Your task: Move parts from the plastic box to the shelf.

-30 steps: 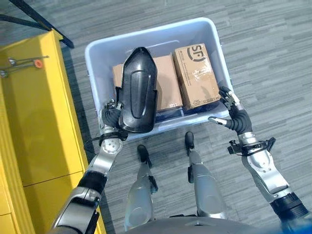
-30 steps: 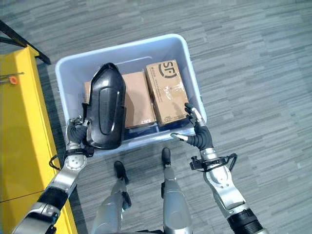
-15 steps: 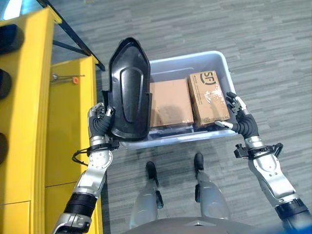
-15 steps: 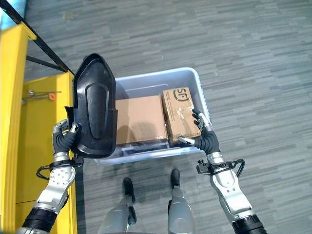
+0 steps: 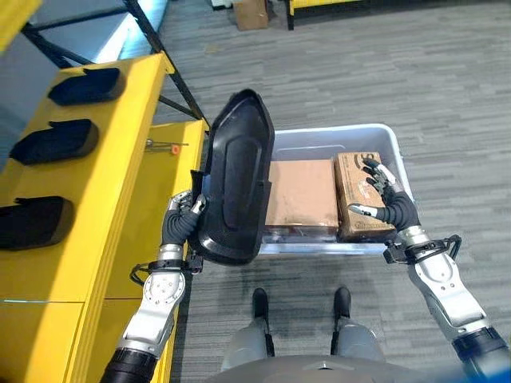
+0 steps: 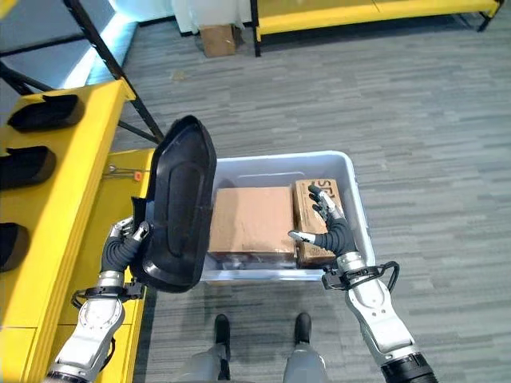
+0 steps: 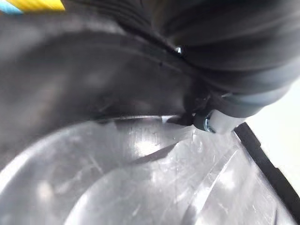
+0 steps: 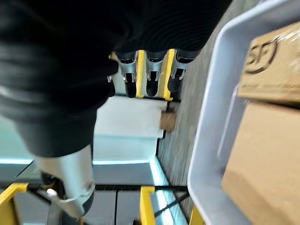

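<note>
The left hand (image 5: 177,227) is gripping a black part (image 5: 234,179) by its lower edge, holding it upright at centre-left, between the box (image 5: 393,152) and the yellow shelf (image 5: 120,159). The right hand (image 5: 382,203) is hovering with loosely spread fingers, holding nothing, over the cartons (image 5: 302,194) at right. The transfer step looks underway; next the part needs swinging left onto the shelf beside the parts (image 5: 54,141) lying there.

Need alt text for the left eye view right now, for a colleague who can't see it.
The left hand holds a black molded part upright beside the yellow shelf, where three similar parts lie. The right hand, fingers relaxed, hovers over cardboard boxes in the plastic box.
</note>
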